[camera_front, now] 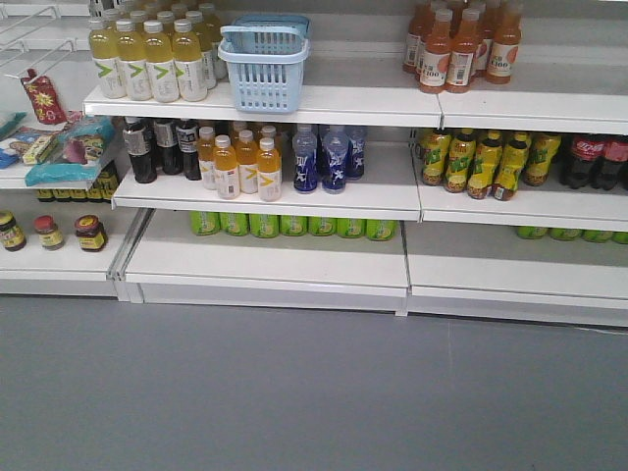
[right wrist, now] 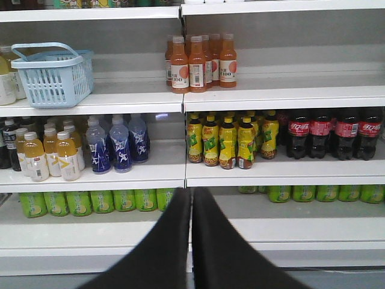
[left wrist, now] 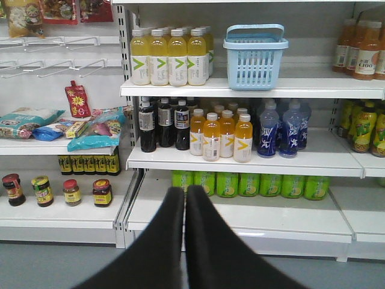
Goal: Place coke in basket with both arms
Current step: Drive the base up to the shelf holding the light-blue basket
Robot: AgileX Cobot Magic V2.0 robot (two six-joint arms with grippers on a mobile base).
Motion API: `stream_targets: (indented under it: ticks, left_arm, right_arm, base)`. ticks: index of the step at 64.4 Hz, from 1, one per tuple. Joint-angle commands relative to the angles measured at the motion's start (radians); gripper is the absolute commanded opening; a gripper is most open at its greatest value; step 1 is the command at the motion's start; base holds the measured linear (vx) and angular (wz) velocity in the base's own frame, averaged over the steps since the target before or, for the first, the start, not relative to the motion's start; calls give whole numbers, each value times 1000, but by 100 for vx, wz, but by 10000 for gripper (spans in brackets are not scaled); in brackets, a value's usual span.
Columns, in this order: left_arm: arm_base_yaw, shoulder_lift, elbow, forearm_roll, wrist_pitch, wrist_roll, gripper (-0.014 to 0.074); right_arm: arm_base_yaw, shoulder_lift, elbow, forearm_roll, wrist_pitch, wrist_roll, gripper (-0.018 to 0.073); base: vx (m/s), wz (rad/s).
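The light blue basket [camera_front: 263, 64] stands on the top shelf beside the yellow drink bottles; it also shows in the left wrist view as the basket [left wrist: 255, 57] and at the upper left of the right wrist view as the basket [right wrist: 54, 75]. The coke is on the middle shelf at the right. My left gripper [left wrist: 184, 189] is shut with nothing in it, well back from the shelves and level with the green bottles. My right gripper [right wrist: 191, 191] is likewise shut and empty, in front of the shelf divider. Neither gripper shows in the front view.
Dark cola bottles with red labels [right wrist: 328, 132] stand on the middle shelf at the right. Orange bottles [right wrist: 198, 63] are on the top shelf, blue bottles [right wrist: 117, 144] and yellow-green ones [right wrist: 228, 141] on the middle, green bottles [right wrist: 90, 201] low down. Jars [left wrist: 54, 191] and snack packs [left wrist: 60, 126] fill the left unit.
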Motion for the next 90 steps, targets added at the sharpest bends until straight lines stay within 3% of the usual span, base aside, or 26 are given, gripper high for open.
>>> stream_targets:
  ticks: [1, 90]
  left_arm:
    - [-5, -13, -34, -7, -67, -8, -6]
    - [-5, -13, -34, -7, -67, -8, -6]
  right_arm:
    - [-6, -14, 7, -12, -70, -4, -5]
    - [-6, -14, 7, -12, -70, -4, -5]
  base:
    - [18, 0]
    - [15, -3]
